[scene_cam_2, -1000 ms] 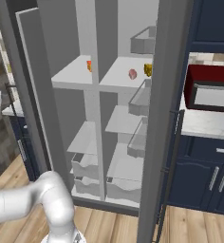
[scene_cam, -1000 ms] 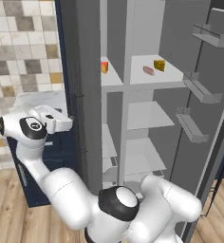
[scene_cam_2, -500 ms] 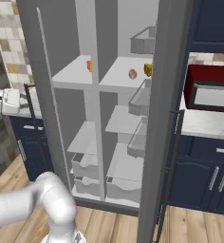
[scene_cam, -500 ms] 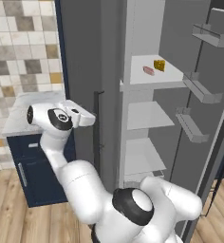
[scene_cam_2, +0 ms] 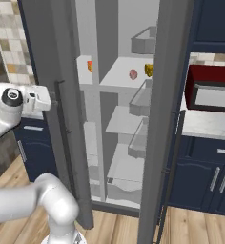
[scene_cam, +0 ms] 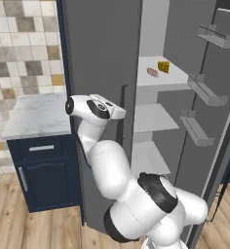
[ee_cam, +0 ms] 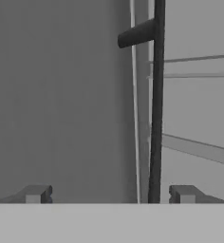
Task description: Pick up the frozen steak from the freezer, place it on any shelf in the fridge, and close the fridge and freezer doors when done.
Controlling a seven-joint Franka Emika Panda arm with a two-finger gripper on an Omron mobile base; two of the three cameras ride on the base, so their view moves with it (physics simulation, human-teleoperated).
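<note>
Dark and small, my two fingertips (ee_cam: 37, 193) stand spread wide at the bottom of the hand view, holding nothing. My claw (ee_cam: 109, 194) faces the plain grey face of the freezer door (scene_cam: 100, 58), and the door's one long dark bar handle (ee_cam: 156, 109) runs upright between my tips, nearer one of them; I cannot tell whether anything touches it. In the left base view my hand sits against that door near its handle edge.

I count two tall grey doors: the freezer door is swung most of the way across its section, and the fridge door (scene_cam_2: 168, 95) stands open, with grey bins (scene_cam: 204, 90) on its inner side.

In the fridge (scene_cam: 158, 126), on the upper white shelf (scene_cam: 158, 80), lie two small things just beside each other: the pinkish-red frozen steak (scene_cam: 152, 72) and a yellow-brown block (scene_cam: 163, 66). In the right base view one small red-and-orange thing shows in the freezer (scene_cam_2: 88, 119), at the same height.
</note>
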